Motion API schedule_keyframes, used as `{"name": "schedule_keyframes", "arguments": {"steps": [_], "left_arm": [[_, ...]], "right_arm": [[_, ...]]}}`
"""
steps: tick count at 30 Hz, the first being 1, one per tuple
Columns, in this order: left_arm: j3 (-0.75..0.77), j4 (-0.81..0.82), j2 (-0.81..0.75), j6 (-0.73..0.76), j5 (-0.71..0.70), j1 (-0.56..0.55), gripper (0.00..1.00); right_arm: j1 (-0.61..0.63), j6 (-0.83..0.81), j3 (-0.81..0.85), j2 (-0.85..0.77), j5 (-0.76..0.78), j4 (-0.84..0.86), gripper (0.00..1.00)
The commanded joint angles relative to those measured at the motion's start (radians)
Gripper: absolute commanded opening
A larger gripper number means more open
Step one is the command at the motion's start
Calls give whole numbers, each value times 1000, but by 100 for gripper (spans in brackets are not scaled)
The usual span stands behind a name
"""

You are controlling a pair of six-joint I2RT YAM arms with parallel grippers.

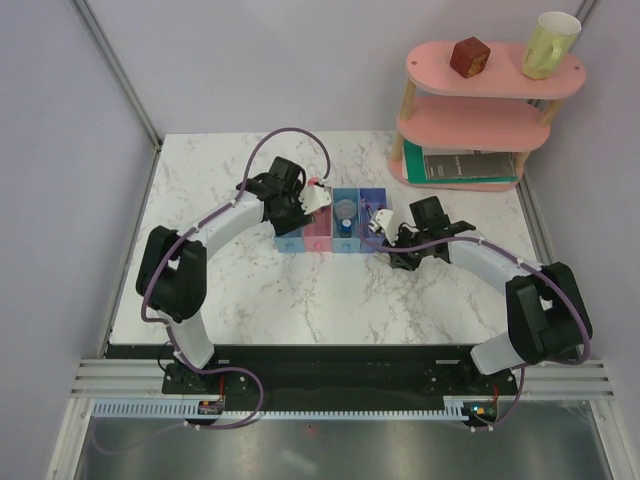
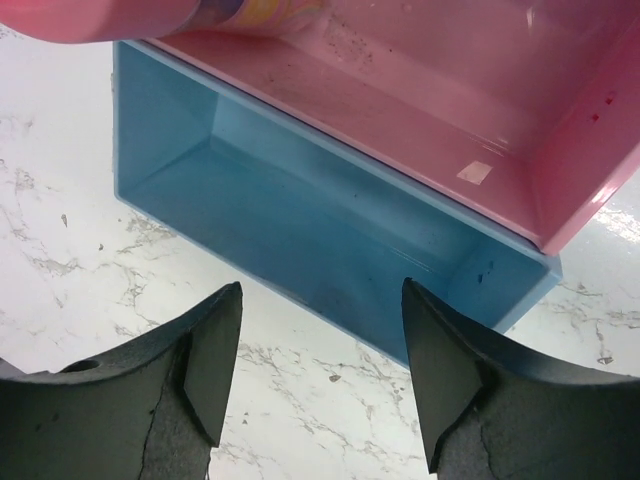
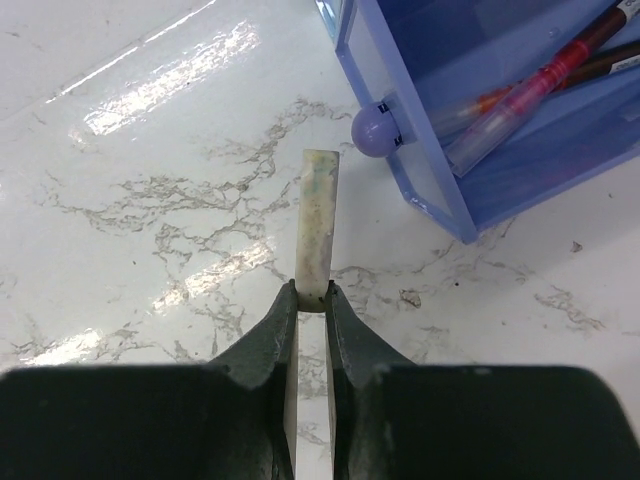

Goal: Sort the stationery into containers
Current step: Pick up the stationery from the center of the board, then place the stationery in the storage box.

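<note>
White marble tabletop (image 1: 250,290), row of four joined bins (image 1: 345,244) mid-table. Sorting seemingly well along: red pen (image 3: 540,85) inside purple-blue bin (image 3: 440,190), clear round tub (image 1: 345,208) in its neighbour, pink cylinder (image 2: 120,15) at pink bin (image 2: 590,180). Left gripper (image 2: 320,370) spread apart, empty, over bare light blue bin (image 2: 300,220). Right gripper (image 3: 313,300) clamped on short beige piece (image 3: 320,210), chalky and smudged, just beside purple-blue bin, not yet binned.

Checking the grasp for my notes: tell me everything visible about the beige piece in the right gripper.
The beige piece is a short, narrow, off-white strip with faint greenish smudges and a matte look. The right gripper pinches its near end; the rest juts straight forward over the marble table, its far tip near the round knob on the purple-blue bin, not touching it. Whether it touches the table cannot be told.
</note>
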Motion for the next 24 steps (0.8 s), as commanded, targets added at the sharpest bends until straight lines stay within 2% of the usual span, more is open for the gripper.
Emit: {"name": "schedule_keyframes", "arguments": {"steps": [1,7,13,17,20,24], "left_arm": [[54,32,-47,-55,-10,3,72],[61,31,-205,-106,-63,3,74],[-22,22,-404,-163,-123,6,86],[-71,-4,-527,-236,-100,35,99],[-99,-17,-601,-273,-64,86,100],[-142,-21,-677,-292,-16,138,100]], "right_arm": [[6,13,44,-89,-9,-36,4],[17,12,85,-179,-1,-116,3],[46,29,182,-190,30,-136,3],[82,53,283,-103,56,-129,3],[130,67,380,-40,85,-116,4],[197,84,527,122,111,-107,4]]}}
